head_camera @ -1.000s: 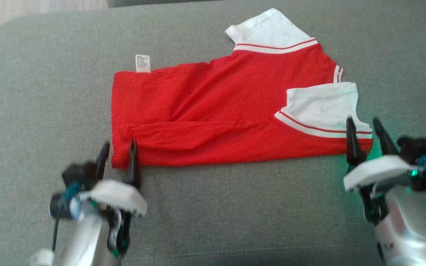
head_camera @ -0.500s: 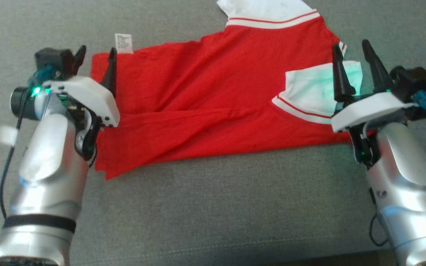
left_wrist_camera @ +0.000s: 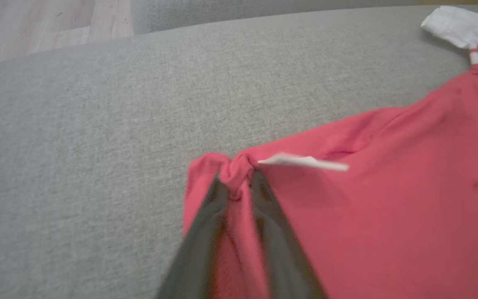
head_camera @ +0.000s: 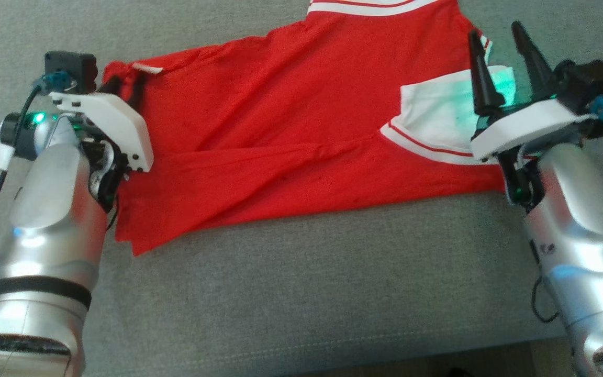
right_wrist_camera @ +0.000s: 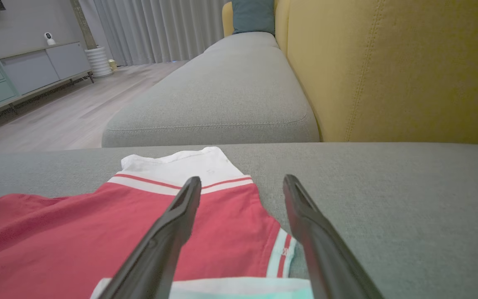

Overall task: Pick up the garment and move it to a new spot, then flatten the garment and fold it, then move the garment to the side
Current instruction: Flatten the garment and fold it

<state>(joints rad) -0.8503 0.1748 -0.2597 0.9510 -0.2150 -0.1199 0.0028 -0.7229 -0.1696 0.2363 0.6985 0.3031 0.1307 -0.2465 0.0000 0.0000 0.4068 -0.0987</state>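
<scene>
The red mesh jersey with white sleeves [head_camera: 291, 136] lies left-to-right on the grey cushion [head_camera: 301, 293]. The left gripper [left_wrist_camera: 235, 182] pinches its far-left hem corner; the right gripper [head_camera: 494, 32], spread and empty, hovers over the right sleeve [head_camera: 437, 120].

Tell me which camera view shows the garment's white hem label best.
The left wrist view: the label sticks out edge-on, large, right beside the left gripper's fingers pinching the garment's hem. The head view gives it as a thin white sliver. The right wrist view faces the far white sleeve.
</scene>
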